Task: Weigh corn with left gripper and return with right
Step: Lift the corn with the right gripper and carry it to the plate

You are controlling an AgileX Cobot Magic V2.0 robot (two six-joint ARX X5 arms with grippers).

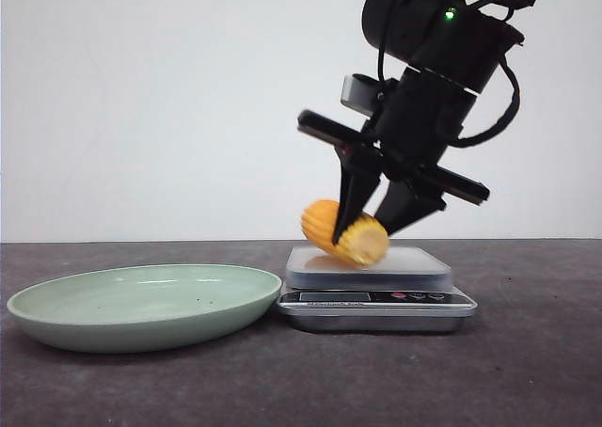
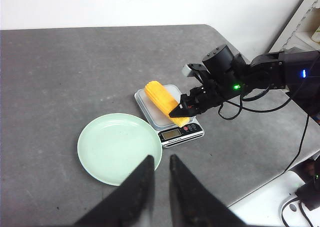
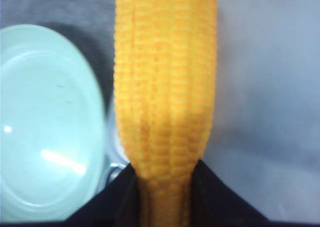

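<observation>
A dark grey worktop (image 1: 527, 371) in front of a plain white wall carries two things side by side: a shallow pale green plate (image 1: 56, 319) on the left and a small silver kitchen scale (image 1: 376, 307) just to its right, their edges touching or nearly so. The right pincer (image 1: 369, 231), black, reaches down over the scale and is clamped on the corn (image 1: 343, 231), a stubby yellow-orange cob with rows of kernels. The cob sits tilted, its lower end at or just above the scale's pale weighing platform; contact cannot be confirmed. In the right wrist view the corn (image 3: 165, 87) fills the middle, with one black finger (image 3: 120, 199) pressed against each side, and the green plate (image 3: 45, 122) lies beside it. The left pincer (image 2: 161, 184) hangs high above the near rim of the plate (image 2: 97, 142), holding nothing, its fingers only a narrow gap apart, well away from the corn (image 2: 162, 101) and the scale (image 2: 172, 133).
</observation>
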